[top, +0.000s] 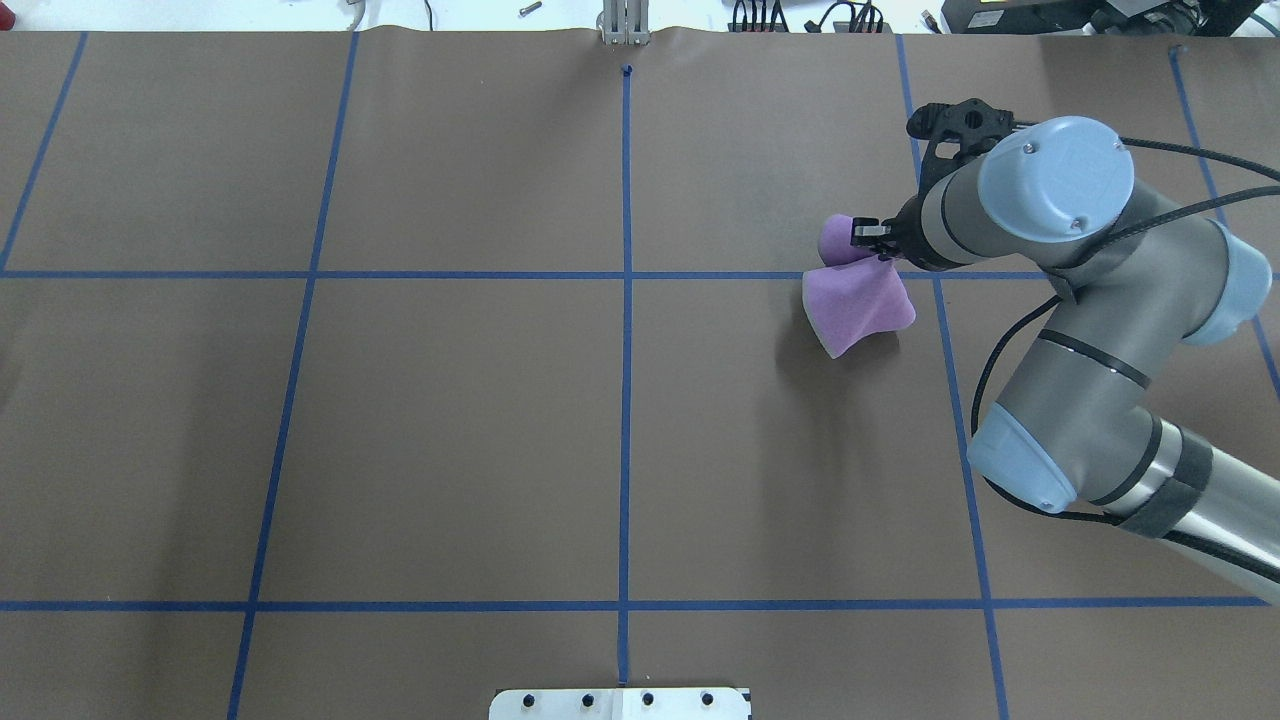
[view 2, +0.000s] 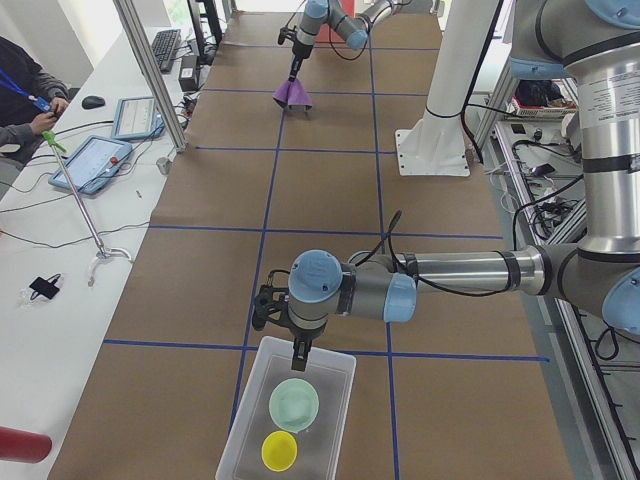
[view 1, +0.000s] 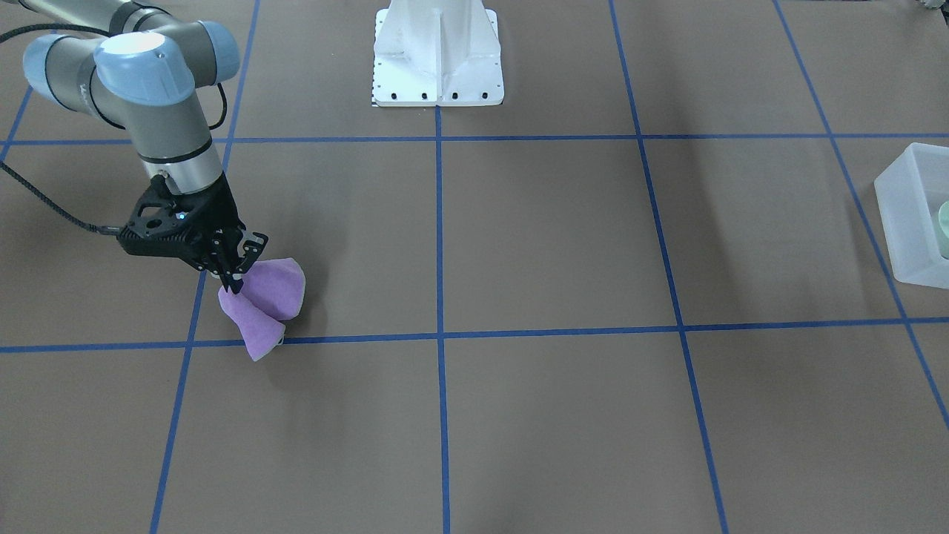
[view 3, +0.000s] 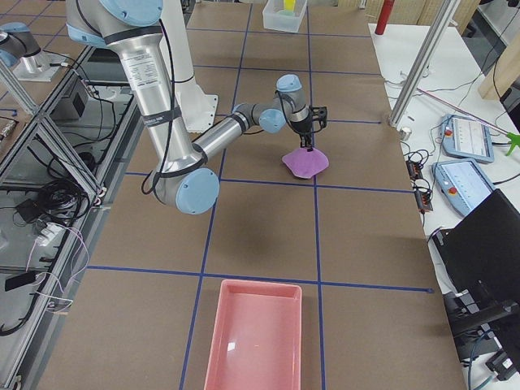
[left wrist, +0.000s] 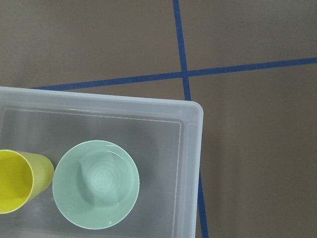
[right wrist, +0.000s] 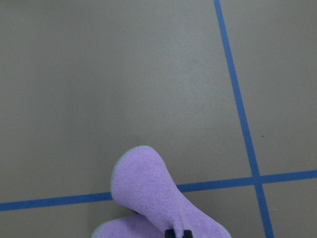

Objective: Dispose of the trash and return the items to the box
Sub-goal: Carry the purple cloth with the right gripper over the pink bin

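The bowl (left wrist: 95, 184) is pale mint green, round and shallow, upright with its mouth up and nothing in it. It sits on the floor of the box (left wrist: 193, 148), near a corner, just beside a yellow cup (left wrist: 17, 181) that also stands upright inside. The box is a frosted, translucent white bin with straight walls and rounded corners, open on top, flat on the brown worktop (view 1: 556, 237) at the robot's left end. Well apart, at the right end, a purple fleece cloth (view 1: 270, 297) is pinched at its top in the closed jaws of the right gripper (view 1: 233, 282), drawn up into a peak, its lower folds hanging clear above the worktop
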